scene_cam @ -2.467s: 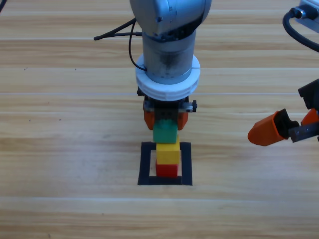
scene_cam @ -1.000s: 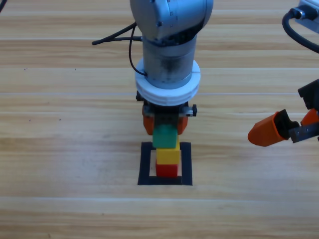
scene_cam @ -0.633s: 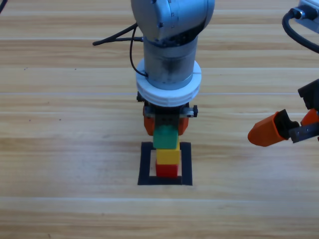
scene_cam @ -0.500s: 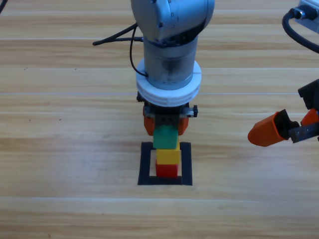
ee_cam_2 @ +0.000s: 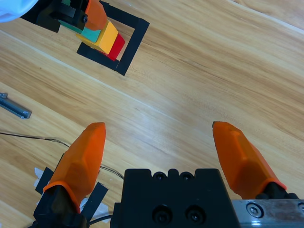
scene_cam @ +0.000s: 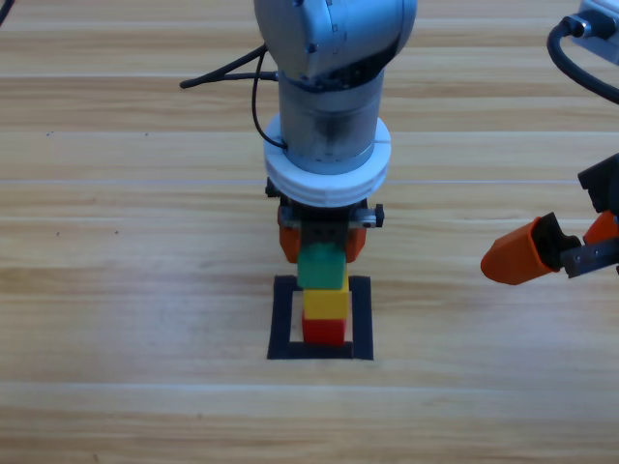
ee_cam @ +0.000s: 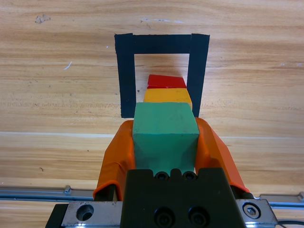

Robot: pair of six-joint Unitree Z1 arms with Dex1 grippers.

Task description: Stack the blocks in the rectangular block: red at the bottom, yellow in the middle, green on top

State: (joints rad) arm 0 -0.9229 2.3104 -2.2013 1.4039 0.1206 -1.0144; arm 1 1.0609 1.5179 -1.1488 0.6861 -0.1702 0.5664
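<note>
Final step, frame centre: left pincer point(scene_cam: 321, 244) clenched on green point(scene_cam: 321, 267) atop yellow point(scene_cam: 326, 303), red point(scene_cam: 324, 331); next, release and lift straight; right pincer point(ee_cam_2: 164, 149) released, right edge.

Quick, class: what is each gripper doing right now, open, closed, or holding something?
Left gripper: closed on the green cube, atop the stack.
Right gripper: open, holding nothing.
</note>
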